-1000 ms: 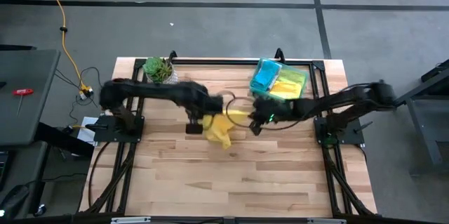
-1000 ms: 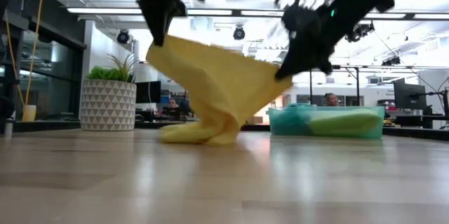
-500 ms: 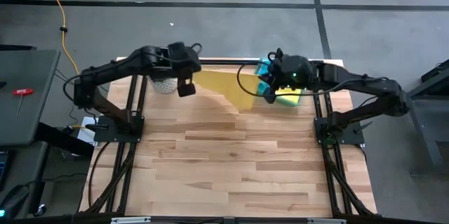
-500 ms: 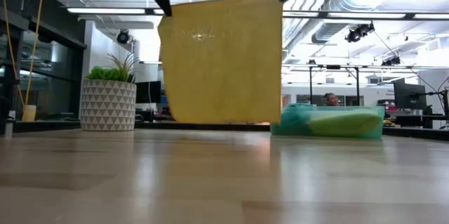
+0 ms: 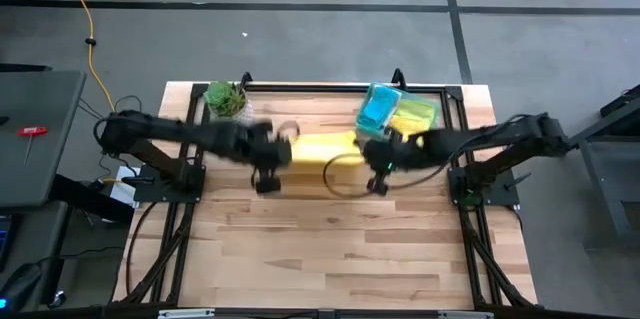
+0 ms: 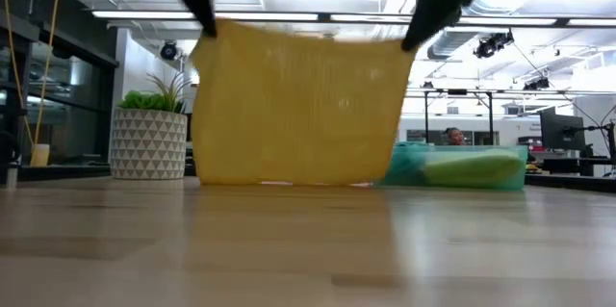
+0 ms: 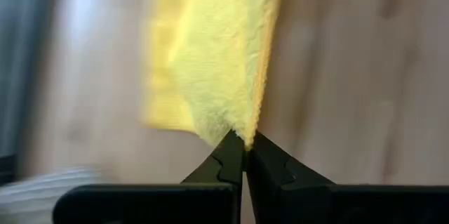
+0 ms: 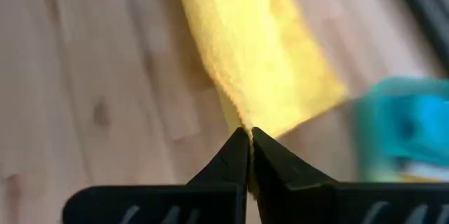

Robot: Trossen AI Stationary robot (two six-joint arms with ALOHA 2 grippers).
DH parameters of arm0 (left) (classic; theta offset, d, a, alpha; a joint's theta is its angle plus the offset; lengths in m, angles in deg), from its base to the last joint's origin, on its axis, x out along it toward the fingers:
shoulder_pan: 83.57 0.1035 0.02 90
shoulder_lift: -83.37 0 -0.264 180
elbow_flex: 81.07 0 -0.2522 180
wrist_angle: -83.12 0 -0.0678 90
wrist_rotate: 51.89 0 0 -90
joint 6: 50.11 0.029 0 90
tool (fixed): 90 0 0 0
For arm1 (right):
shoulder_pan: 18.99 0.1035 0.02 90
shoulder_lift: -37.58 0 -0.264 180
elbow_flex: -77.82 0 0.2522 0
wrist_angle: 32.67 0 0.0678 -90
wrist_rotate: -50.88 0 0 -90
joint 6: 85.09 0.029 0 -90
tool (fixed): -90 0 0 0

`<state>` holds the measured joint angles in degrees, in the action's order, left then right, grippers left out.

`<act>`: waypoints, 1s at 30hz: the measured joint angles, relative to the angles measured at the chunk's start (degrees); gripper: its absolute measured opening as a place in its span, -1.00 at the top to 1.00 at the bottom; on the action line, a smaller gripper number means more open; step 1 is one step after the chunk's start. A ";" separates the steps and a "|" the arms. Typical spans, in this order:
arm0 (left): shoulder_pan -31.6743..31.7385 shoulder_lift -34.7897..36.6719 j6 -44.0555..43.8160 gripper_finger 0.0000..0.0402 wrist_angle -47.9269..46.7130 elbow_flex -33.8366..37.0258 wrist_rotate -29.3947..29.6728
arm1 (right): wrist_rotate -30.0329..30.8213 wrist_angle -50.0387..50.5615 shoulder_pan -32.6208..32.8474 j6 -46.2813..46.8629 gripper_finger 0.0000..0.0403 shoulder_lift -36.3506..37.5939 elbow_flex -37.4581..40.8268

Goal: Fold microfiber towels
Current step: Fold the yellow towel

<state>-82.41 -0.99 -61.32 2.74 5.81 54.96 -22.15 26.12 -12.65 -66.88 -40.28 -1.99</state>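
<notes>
A yellow microfiber towel [image 6: 294, 105] hangs spread out as a flat sheet between my two grippers. Its lower edge [image 6: 289, 182] reaches down to the table top. In the high view the towel [image 5: 325, 147] stretches from the grippers toward the far edge. My left gripper [image 5: 272, 159] is shut on its upper left corner, and my right gripper [image 5: 375, 159] is shut on its upper right corner. Blue and lime-yellow towels lie in the translucent green tray [image 5: 400, 112] at the back right. My left gripper pinches the towel's upper left corner [image 7: 238, 131] between its two shut fingers, coming from above. The towel hangs below the fingers [image 6: 207, 28], its top edge stretched toward the other gripper. My right gripper pinches the towel's upper right corner [image 8: 242, 122] between its two shut fingers, coming from above. The towel hangs below the fingers [image 6: 412, 39], with its lower edge at the table.
A potted plant [image 5: 228, 99] stands at the far left of the table. The tray [image 6: 452, 167] stands right behind the towel's right side. Bare wood [image 5: 330, 249] lies on the near side of the grippers.
Both grippers lifted the bunched towel off the table toward the far edge, and it opened into a flat hanging sheet. They then came down and back toward the near edge, a little farther apart. The towel's lower edge has come back down to the table.
</notes>
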 joint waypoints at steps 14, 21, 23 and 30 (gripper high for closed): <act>-21.76 -3.37 -33.46 1.00 37.88 30.22 -14.18 | -13.61 -18.95 17.92 20.89 1.00 -19.03 4.25; -21.27 -4.13 -26.88 1.00 39.48 29.87 -19.39 | -13.98 -17.84 16.96 24.97 1.00 -17.91 4.08; -19.54 -4.11 -24.96 1.00 38.52 30.04 -19.35 | -12.95 -15.81 15.23 26.09 1.00 -17.44 4.01; -13.73 -5.05 -15.06 1.00 36.27 30.07 -14.56 | -12.77 -13.39 8.26 27.13 1.00 -17.32 4.10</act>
<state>-96.14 -6.04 -76.38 39.02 35.88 40.40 -34.92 12.72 -4.38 -39.75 -57.60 2.11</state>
